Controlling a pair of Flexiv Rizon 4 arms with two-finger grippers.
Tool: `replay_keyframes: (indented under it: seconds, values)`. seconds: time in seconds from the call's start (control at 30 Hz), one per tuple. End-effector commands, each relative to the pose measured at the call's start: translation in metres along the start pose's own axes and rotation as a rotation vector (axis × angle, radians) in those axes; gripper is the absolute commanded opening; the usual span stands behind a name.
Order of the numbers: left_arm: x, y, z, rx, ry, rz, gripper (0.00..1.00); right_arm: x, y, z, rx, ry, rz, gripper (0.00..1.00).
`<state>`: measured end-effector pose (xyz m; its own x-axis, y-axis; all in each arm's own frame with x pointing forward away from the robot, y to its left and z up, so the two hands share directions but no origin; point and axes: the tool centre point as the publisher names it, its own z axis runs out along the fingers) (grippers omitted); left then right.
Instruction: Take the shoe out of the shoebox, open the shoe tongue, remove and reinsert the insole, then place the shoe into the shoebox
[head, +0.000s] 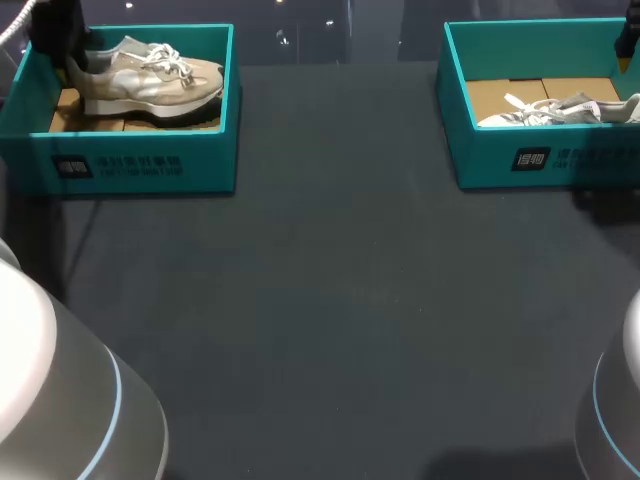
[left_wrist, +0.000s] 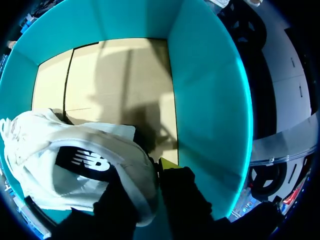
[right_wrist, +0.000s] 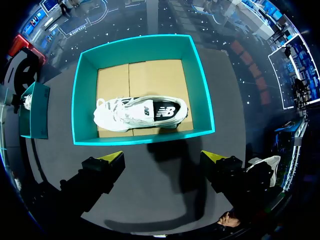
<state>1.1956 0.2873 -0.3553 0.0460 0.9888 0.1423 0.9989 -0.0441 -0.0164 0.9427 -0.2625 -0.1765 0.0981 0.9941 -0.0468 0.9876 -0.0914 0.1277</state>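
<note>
Overhead, the left gripper (head: 68, 58) sits at the heel of the beige shoe (head: 150, 80) inside the left shoebox (head: 140, 165). Left wrist: its fingers (left_wrist: 168, 165) are clenched on that heel collar. Right wrist: the right gripper (right_wrist: 162, 159) is released, hovering before the right shoebox (right_wrist: 145, 140); the white shoe (right_wrist: 142, 112) lies inside.

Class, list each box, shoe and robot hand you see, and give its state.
Left box: open, holds a shoe.
Left shoe: upright on its sole, laced.
Right box: open, holds a shoe.
Right shoe: upright on its sole.
Left hand: at the left shoe's heel; gripping it.
Right hand: open, empty.
</note>
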Motion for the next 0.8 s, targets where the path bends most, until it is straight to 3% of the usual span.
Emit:
replay_keyframes:
  seconds: [0.03,0.8]
  values:
    - [0.008,-0.01,-0.019,-0.016,-0.006,0.0,0.0,0.0,-0.001,0.0,-0.002,-0.001,0.001,1.0]
    - [0.027,-0.024,-0.103,-0.048,0.012,-0.086,0.0,0.0,-0.001,0.0,-0.002,-0.001,0.001,1.0]
